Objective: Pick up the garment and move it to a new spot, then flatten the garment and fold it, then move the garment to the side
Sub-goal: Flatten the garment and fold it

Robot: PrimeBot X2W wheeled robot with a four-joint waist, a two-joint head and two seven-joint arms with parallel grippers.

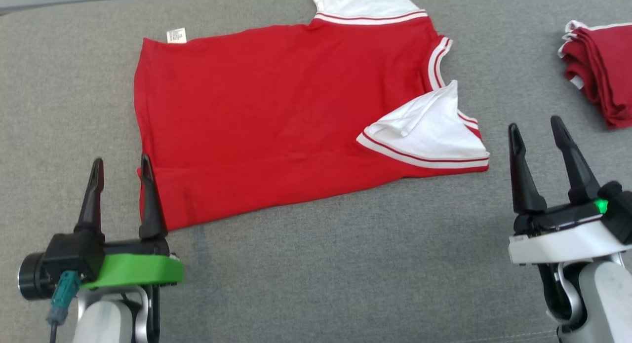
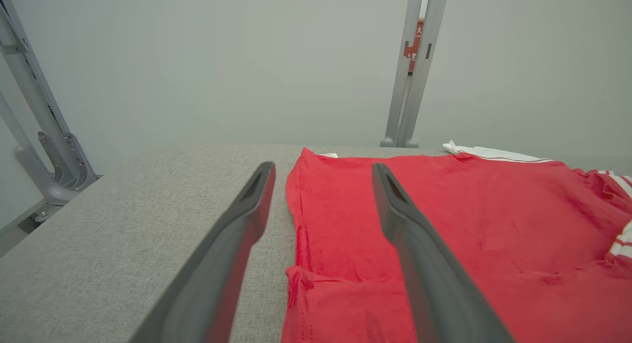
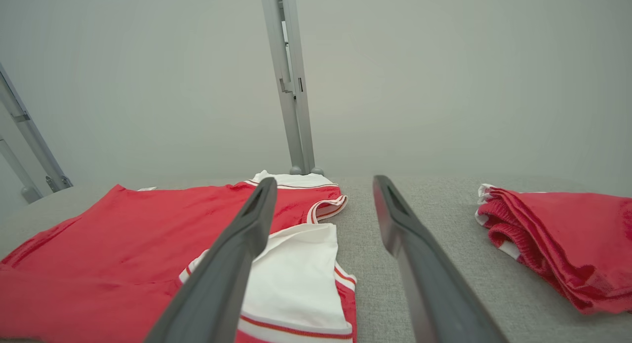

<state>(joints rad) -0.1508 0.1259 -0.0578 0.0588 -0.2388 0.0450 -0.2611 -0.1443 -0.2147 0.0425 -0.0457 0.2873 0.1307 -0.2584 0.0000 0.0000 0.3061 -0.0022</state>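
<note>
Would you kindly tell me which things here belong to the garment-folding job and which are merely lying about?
Job: red shirt with white sleeves, spread out on the table; left gripper and right gripper, fingers open, holding nothing.
Lying about: pile of folded red garments at the right; grey metal posts behind the table.

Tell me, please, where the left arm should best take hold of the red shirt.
Likely the shirt's near hem corner, coming from the robot's side: it is rucked up beside the left gripper's open fingers, giving an edge to pinch; the shirt's middle lies flat.
</note>
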